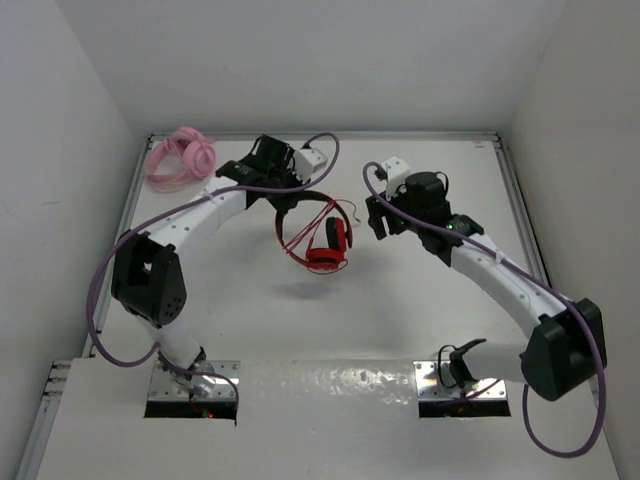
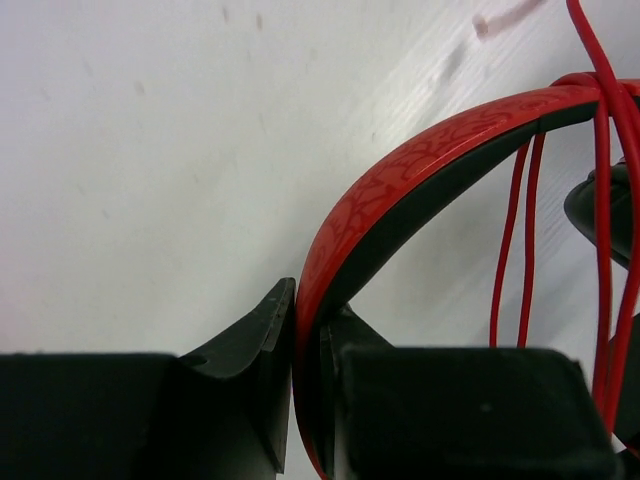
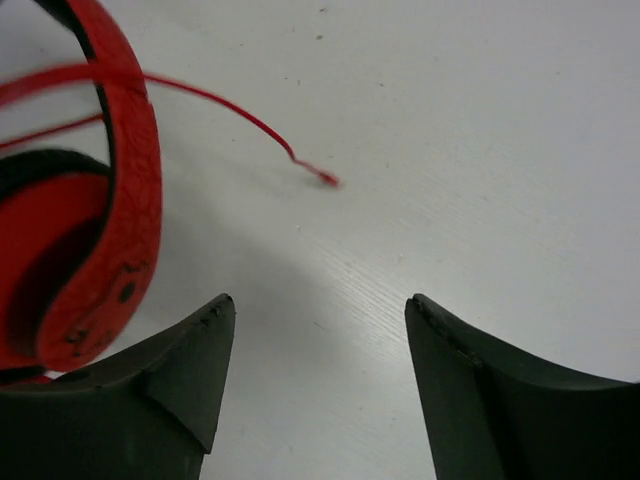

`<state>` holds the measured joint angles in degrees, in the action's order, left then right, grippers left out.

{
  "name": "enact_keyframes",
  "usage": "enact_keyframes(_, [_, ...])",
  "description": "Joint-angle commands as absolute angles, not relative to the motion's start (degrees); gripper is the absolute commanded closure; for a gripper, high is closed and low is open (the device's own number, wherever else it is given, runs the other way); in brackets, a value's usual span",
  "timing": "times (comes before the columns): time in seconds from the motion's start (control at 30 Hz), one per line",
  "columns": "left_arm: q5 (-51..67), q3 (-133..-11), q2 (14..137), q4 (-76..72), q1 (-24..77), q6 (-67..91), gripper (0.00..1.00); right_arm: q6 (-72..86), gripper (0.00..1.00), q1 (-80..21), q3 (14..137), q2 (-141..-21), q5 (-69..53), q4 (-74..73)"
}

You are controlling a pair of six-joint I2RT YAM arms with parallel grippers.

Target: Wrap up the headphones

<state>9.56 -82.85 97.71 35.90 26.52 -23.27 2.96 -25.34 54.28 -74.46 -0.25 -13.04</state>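
The red headphones hang above the table by their black-and-red headband, casting a shadow below them. My left gripper is shut on that headband, seen at the top of the arc in the top view. Loops of the thin red cable run across the band. My right gripper is open and holds nothing. It hovers just right of a red earcup, also visible from above. The cable's loose end dangles ahead of it.
A pair of pink headphones lies in the far left corner. White walls enclose the table on the left, back and right. Both arm bases sit at the near edge.
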Motion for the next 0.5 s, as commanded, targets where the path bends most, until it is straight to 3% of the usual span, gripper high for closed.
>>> enact_keyframes(0.0, [18.35,-93.04,93.78,38.48,26.19,-26.19,1.0,-3.86,0.29,-22.51,50.72,-67.95,-3.42,-0.36])
enact_keyframes(0.13, [24.33,-100.71,95.62,45.42,26.1,-25.67,1.0,-11.32,0.21,-21.97,48.96,-64.61,-10.86,-5.6])
enact_keyframes(0.23, [25.74,-107.03,96.94,49.3,26.19,-25.05,1.0,-11.78,0.21,-21.97,47.2,-62.76,-17.29,-6.77])
enact_keyframes(0.47, [26.63,-119.0,99.84,54.67,26.19,-23.82,1.0,-5.45,0.25,-21.97,38.68,-58.45,-21.1,9.54])
